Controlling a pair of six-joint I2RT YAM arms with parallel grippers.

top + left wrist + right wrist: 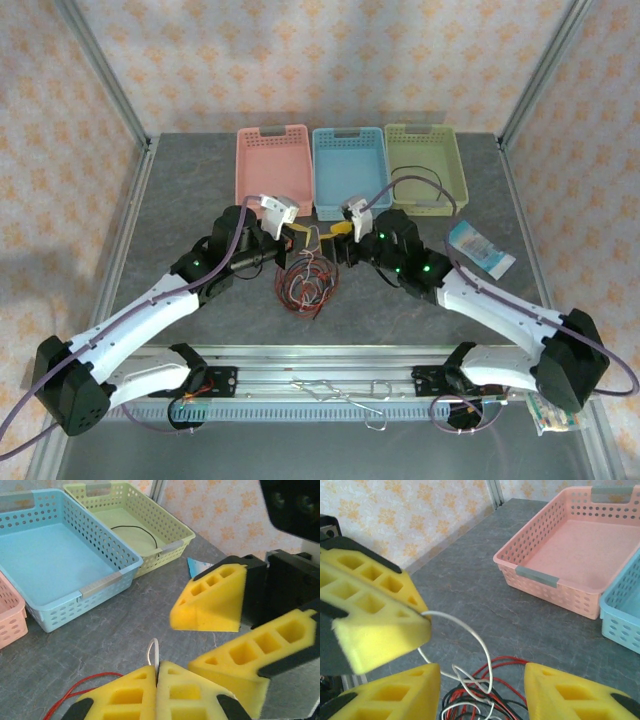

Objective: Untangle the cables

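Yellow foam fingers of the left end effector (pixel 156 675) are pressed together, clamped on the white cable (pixel 154 652); a short loop of it stands above the tips. In the right wrist view this cable arcs from the clamp down into the tangle of cables (pixel 480 695), where red, black and white strands overlap on the grey counter (pixel 485 580). The right end effector (pixel 481 676) has its fingers apart, above the tangle. Whether they touch any strand cannot be told.

In the top view the tangle lies near the counter's centre. The left end effector is at its 11 o'clock and the right end effector at its 1 o'clock, with their tips facing and near each other.

At 12 o'clock from the tangle, three baskets stand side by side:
- pink basket (pixel 272 175)
- blue basket (pixel 348 175)
- green basket (pixel 425 160), which holds a black cable loop (pixel 135 527), well apart from the tangle

A blue-and-white packet (pixel 481 250) lies flat at 3 o'clock from the tangle, well apart from it.

In the left wrist view a red strand (pixel 85 685) crosses the counter at 9 o'clock from the clamped tips.
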